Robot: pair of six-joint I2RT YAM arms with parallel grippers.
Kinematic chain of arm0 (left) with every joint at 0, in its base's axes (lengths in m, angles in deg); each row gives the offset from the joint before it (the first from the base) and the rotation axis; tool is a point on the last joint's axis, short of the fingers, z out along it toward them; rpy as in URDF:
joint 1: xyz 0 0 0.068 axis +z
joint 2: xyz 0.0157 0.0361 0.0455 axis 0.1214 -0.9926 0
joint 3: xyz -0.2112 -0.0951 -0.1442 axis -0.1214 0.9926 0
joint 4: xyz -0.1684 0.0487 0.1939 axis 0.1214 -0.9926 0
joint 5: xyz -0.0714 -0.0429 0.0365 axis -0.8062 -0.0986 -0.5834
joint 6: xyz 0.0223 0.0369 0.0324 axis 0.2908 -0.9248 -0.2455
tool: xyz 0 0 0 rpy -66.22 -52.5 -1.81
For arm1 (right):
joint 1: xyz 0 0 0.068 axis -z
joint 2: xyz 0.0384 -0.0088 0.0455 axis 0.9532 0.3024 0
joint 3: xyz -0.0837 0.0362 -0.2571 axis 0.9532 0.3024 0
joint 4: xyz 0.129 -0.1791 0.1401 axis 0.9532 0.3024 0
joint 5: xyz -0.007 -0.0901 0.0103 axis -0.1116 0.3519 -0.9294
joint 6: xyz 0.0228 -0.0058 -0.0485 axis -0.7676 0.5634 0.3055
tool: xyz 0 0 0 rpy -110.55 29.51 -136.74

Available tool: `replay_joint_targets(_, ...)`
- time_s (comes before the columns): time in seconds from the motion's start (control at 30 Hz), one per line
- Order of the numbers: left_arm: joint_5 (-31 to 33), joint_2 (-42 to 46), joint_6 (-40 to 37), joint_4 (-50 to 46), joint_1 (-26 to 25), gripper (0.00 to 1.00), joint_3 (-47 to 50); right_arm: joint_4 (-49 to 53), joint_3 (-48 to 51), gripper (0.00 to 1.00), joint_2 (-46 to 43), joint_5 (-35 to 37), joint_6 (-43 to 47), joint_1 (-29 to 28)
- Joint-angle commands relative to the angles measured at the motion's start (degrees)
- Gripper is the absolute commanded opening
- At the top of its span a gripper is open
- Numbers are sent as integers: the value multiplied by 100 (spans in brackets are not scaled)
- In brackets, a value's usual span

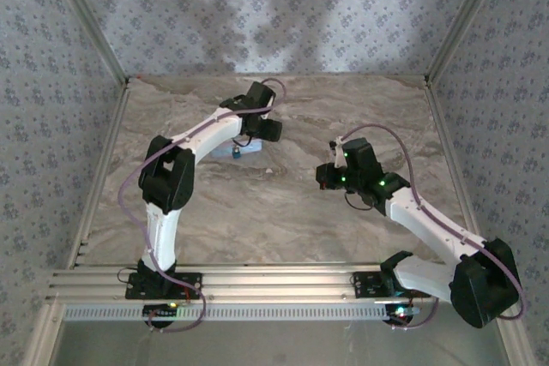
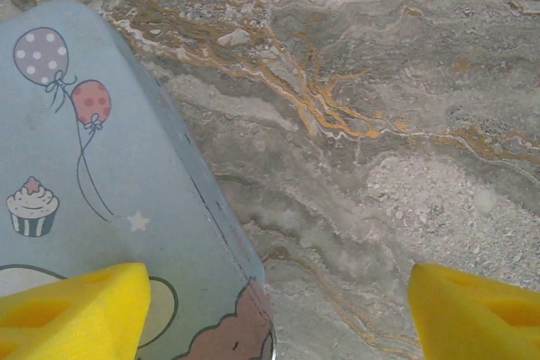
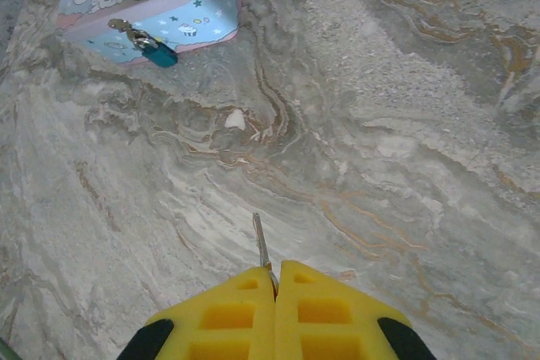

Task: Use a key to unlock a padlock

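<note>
My right claw pinches the key, my left claw hangs spread over the tin (padlock well apart from the key): grasp done, 2 steps left, insertion and turning.

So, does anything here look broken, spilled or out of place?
Nothing looks spilled or broken. The padlock sits at the edge of the tin, and the right hand pinches a key whose blade leans slightly sideways.

padlock against tin, left hand above tin, key in right hand
</note>
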Motion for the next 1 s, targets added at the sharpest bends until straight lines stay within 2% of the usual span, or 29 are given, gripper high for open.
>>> replay_joint_targets(0.0, -140, 92, 38, -214, -243, 80, 350, 298, -163, 0, -138, 103, 11, 111)
replay_joint_targets(0.33, -293, 530, 416, 184, -914, 80, 1100, 606, 65, 0, -623, -9, 15, 607)
replay_joint_targets(0.57, -349, 533, 634, 315, -1439, 80, 1132, 767, 247, 0, -904, 38, 33, 766)
replay_joint_targets(0.77, -513, 585, 646, 364, -1520, 80, 1055, 773, 312, 0, -967, 34, 33, 787)
replay_joint_targets(0.97, -405, 1216, 477, 411, -1509, 81, 1158, 479, 399, 0, -934, -231, 26, 783)
